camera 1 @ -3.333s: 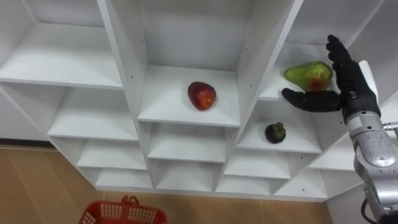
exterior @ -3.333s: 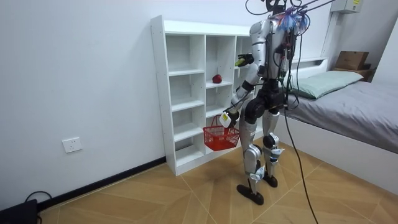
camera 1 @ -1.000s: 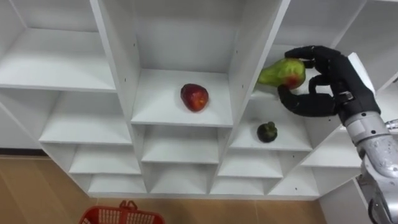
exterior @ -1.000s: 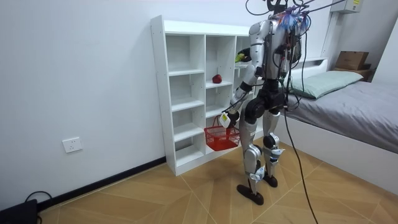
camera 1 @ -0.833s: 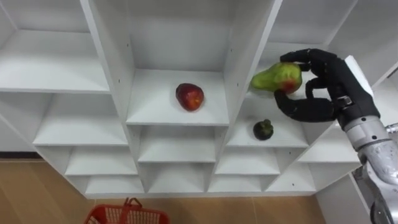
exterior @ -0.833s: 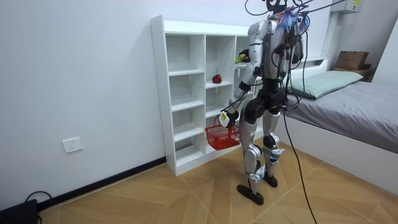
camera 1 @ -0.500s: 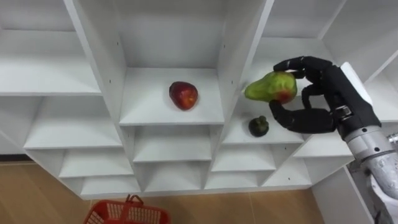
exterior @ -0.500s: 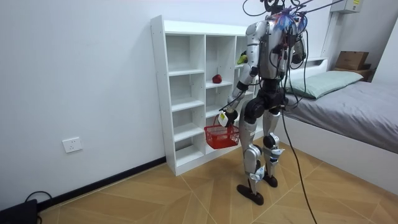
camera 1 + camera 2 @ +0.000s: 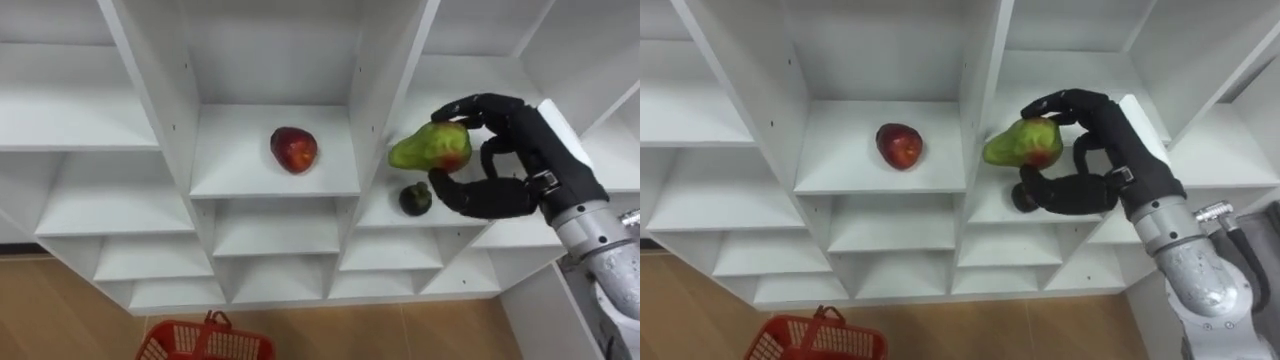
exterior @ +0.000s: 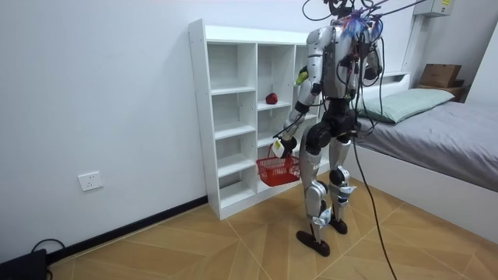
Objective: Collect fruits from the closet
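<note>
At closet (image 9: pixel 150 100), pear (image 9: pixel 430 147) in right hand (image 9: pixel 530 140)

Right hand (image 9: pixel 530 150) raised, curled in grasp; left hand (image 10: pixel 279 145) low, clenched.

White shelf unit (image 9: pixel 275 180), open-fronted, four columns of compartments, standing on a wood floor (image 9: pixel 60 320) against the wall in front of me.
- Second column from the left, board at my chest height: one red apple (image 9: pixel 293 149), a little right of centre, set back from the near edge.
- Third column, board slightly lower: one small dark fruit (image 9: pixel 414 199), near the middle of its compartment.
- The other boards I can see: bare.
</note>
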### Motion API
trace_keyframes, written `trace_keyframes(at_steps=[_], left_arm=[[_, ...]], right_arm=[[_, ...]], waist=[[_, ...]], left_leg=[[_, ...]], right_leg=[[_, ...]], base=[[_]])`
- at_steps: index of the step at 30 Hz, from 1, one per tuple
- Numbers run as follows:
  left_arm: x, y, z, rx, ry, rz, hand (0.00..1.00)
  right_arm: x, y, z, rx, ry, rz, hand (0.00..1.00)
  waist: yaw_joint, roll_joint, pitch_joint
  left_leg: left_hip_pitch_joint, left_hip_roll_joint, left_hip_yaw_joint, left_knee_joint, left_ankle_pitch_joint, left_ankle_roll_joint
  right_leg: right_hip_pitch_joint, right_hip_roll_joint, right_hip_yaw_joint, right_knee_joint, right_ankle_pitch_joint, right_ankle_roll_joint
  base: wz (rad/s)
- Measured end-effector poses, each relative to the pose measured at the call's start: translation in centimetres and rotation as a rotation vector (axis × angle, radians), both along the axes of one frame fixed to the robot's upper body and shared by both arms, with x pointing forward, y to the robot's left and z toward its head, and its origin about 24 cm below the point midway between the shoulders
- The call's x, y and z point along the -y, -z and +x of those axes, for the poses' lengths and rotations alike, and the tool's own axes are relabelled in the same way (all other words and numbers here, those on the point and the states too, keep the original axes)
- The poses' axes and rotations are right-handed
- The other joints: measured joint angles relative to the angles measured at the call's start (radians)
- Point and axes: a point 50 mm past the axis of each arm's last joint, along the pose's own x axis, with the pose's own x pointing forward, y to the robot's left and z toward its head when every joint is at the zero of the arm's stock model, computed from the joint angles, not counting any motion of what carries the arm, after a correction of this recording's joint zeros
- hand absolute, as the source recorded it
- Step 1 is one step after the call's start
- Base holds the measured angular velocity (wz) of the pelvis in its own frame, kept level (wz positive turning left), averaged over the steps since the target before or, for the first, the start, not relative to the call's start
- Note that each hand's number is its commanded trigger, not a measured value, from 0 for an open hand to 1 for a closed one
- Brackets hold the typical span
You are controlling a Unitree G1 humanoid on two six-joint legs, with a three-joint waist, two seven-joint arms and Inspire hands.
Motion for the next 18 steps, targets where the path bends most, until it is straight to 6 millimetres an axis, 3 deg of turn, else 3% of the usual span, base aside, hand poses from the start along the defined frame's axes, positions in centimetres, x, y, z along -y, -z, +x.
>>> trace_keyframes(at_steps=[4,9,18], left_arm=[[0.0,-0.2,0.9,0.021,0.006,0.002,1.00],[0.1,-0.6,2.0,0.048,0.028,0.007,1.00],[0.8,-1.3,4.6,0.116,0.067,0.000,1.00]], right_arm=[[-0.3,0.9,0.0,-0.039,-0.016,-0.031,1.00],[-1.6,4.0,-0.2,-0.202,-0.068,-0.009,1.00],[-3.2,5.4,-0.6,-0.287,-0.154,-0.033,1.00]], waist=[[0.005,-0.002,-0.0012],[0.008,-0.008,-0.0049],[0.008,-0.007,-0.0035]], left_leg=[[-0.014,0.000,-0.001,0.002,0.000,0.000],[-0.040,0.001,0.000,0.013,0.000,0.000],[-0.076,0.001,-0.004,0.041,0.000,0.001]], right_leg=[[-0.012,-0.001,-0.003,0.002,0.001,-0.001],[-0.043,-0.003,-0.003,0.017,0.002,-0.002],[-0.061,-0.011,-0.026,0.030,0.004,-0.004]], base=[[0.00],[0.00],[0.03]])
